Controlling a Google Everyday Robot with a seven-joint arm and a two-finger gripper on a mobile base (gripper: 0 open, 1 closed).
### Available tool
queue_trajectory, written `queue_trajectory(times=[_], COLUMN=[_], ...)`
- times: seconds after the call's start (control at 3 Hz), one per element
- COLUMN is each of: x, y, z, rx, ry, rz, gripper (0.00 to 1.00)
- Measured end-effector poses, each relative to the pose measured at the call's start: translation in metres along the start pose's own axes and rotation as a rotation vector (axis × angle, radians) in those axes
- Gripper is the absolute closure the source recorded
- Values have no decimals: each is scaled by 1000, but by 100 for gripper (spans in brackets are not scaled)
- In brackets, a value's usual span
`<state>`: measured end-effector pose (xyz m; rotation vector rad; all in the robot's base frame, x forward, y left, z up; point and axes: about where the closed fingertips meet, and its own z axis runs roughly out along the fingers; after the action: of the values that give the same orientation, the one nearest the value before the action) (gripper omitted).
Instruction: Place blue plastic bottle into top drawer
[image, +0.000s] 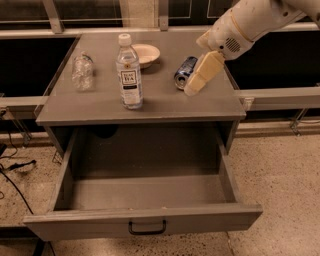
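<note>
The blue plastic bottle (128, 70), tall and clear with a white cap and a white label, stands upright on top of the grey cabinet (100, 107), left of centre. The top drawer (145, 220) below is pulled fully open and holds nothing. My gripper (197, 82) hangs from the cream arm at the upper right, above the cabinet top's right part. It is just in front of a blue soda can (184, 71) and well to the right of the bottle. It holds nothing.
A shorter dented clear bottle (82, 71) stands at the cabinet top's left. A small shallow bowl (145, 53) sits behind the tall bottle. Metal rails (280, 95) run along both sides. Cables (15, 170) lie on the speckled floor at left.
</note>
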<state>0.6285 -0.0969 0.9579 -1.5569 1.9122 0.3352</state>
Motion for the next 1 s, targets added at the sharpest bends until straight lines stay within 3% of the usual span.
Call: queue_trajectory(times=[0.33, 1.0], x=[0, -23], y=[0, -13], z=[0, 40], rx=[0, -29], ry=[0, -66], rz=[0, -51], gripper=[0, 0])
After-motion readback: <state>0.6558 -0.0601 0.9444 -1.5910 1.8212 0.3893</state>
